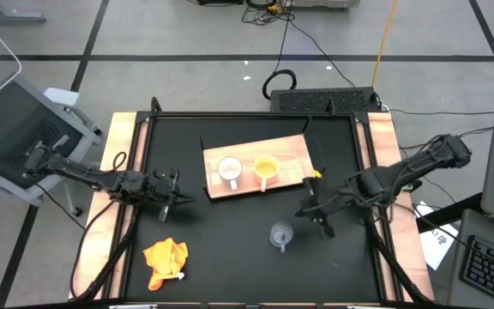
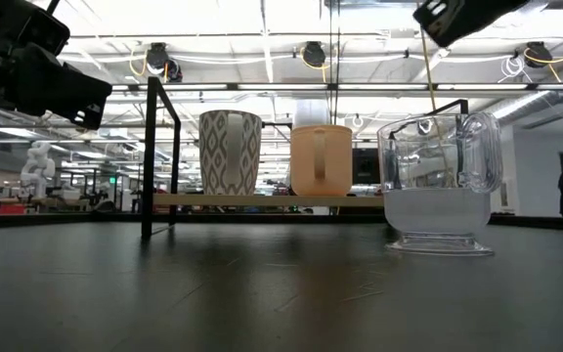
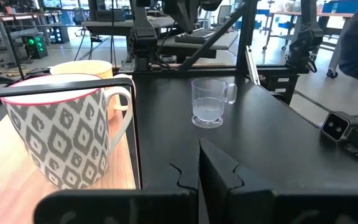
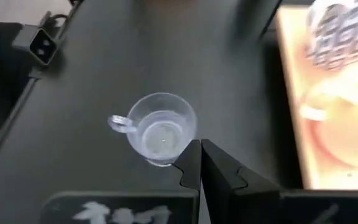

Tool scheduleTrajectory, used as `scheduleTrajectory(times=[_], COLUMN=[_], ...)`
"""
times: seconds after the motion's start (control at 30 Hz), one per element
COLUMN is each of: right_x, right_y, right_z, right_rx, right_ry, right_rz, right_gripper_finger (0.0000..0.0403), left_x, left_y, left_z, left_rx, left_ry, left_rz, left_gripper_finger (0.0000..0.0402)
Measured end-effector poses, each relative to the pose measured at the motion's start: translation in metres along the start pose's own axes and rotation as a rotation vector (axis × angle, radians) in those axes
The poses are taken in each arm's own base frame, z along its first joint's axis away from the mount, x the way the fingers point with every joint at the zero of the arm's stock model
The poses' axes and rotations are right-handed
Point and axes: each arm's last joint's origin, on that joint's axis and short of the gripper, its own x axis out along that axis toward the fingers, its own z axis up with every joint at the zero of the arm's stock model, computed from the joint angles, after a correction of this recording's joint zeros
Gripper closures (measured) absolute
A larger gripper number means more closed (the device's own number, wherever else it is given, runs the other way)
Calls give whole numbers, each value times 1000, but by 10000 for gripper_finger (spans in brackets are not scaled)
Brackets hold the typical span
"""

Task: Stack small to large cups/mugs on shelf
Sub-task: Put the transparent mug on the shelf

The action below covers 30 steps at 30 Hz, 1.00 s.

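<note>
I am holding my right pincer (image 4: pixel 199 163) closed and empty, just above and beside the glass cup (image 1: pixel 280 233), which is standing on the worktop (image 1: pixel 230 249) off the shelf (image 1: pixel 294 159). My left pincer (image 1: pixel 171 196), also closed and empty, is waiting farther from that cup.

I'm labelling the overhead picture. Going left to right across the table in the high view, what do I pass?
Left tool → orange-yellow cloth → white cup → yellow-orange cup → clear glass cup → right tool.
</note>
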Motion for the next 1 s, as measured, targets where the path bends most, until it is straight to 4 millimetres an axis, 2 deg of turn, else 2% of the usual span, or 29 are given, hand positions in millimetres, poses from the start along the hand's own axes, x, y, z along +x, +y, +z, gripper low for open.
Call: scheduleTrajectory(times=[0.17,0.47,0.77,1.0], right_x=[19,47,59,60], right_y=[-10,-12,-16,-28], right_z=[11,22,37,36], right_rx=[79,9,109,170], right_ry=[116,230,282,329], right_rz=[51,66,67,59], right_gripper_finger=[403,392,314,242], left_x=[0,0,0,0], left_y=[0,0,0,0], left_z=[0,2,2,2], left_rx=[-5,-6,-1,2], left_ry=[-4,-25,-23,-16], left_rz=[0,1,0,1], left_gripper_finger=[392,392,392,392])
